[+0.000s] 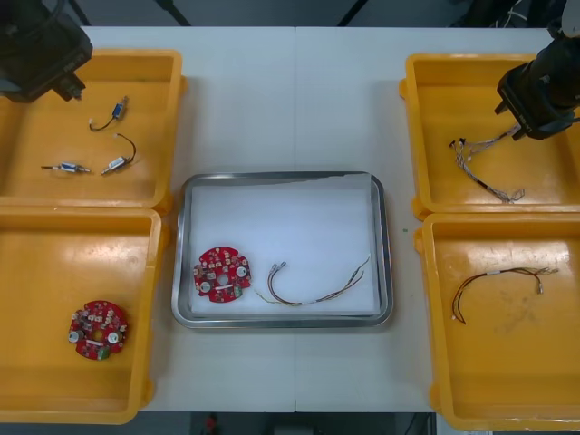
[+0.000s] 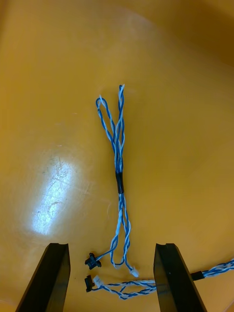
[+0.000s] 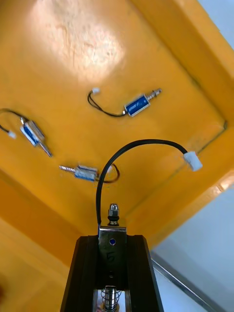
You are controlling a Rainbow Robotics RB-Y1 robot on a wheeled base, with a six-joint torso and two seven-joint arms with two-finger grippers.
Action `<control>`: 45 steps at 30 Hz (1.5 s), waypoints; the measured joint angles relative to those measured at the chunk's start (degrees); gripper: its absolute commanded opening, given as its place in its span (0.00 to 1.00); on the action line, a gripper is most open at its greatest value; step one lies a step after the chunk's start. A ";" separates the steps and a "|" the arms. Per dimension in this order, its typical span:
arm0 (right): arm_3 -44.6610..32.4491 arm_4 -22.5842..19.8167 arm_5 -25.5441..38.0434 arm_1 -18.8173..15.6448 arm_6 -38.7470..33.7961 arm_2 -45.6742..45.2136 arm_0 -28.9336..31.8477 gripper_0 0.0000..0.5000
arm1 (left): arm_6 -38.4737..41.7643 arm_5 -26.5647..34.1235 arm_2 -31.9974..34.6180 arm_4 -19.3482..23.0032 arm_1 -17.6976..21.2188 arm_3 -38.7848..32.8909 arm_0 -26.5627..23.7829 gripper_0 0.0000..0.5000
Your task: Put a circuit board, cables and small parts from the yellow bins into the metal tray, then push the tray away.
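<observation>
My left gripper pinches a small metal part above the far left bin — and my right gripper, fingers spread, hovers over the blue and white cable on the far right bin floor, its plug ends between my fingertips.

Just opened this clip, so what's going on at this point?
The left pincer is shut on a small metal part with a black lead, held above the far left yellow bin, where three others lie. The right pincer hovers open over the twisted blue and white cables in the far right yellow bin. The metal tray holds a red circuit board and a red and yellow cable.
</observation>
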 measured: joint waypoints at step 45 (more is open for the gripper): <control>11.09 -0.63 -11.94 1.77 4.62 0.00 0.61 1.00 | 36.55 -1.38 -29.83 -20.38 -18.55 -22.90 9.20 0.00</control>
